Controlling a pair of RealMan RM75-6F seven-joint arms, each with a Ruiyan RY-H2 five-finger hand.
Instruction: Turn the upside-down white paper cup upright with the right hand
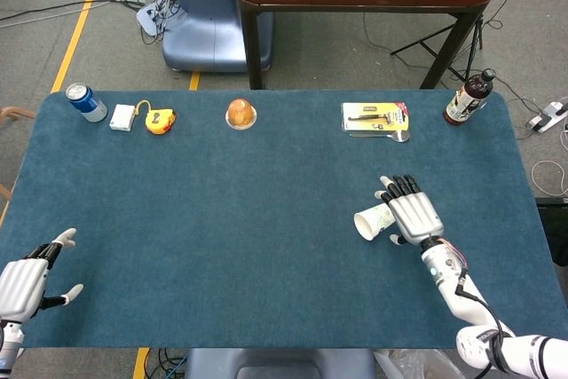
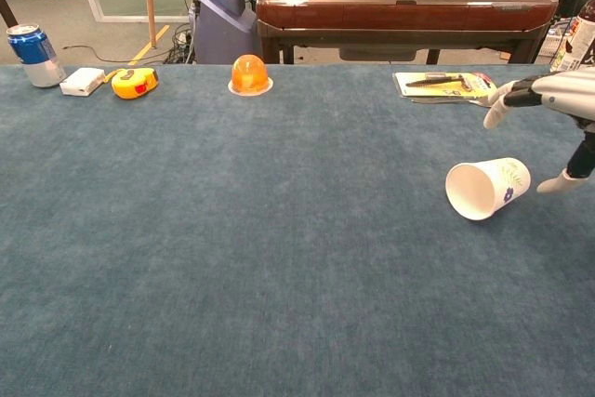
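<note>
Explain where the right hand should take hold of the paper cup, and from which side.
Grip the cup around its side wall near the closed base, coming from the robot's right. It lies on its side, mouth facing left, base toward the right hand, so fingers can wrap it and swing the mouth upward.

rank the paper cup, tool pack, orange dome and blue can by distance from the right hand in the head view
From the right hand:
1. paper cup, lying on its side just left of it.
2. tool pack, at the far edge.
3. orange dome, far edge, further left.
4. blue can, far left corner.
</note>
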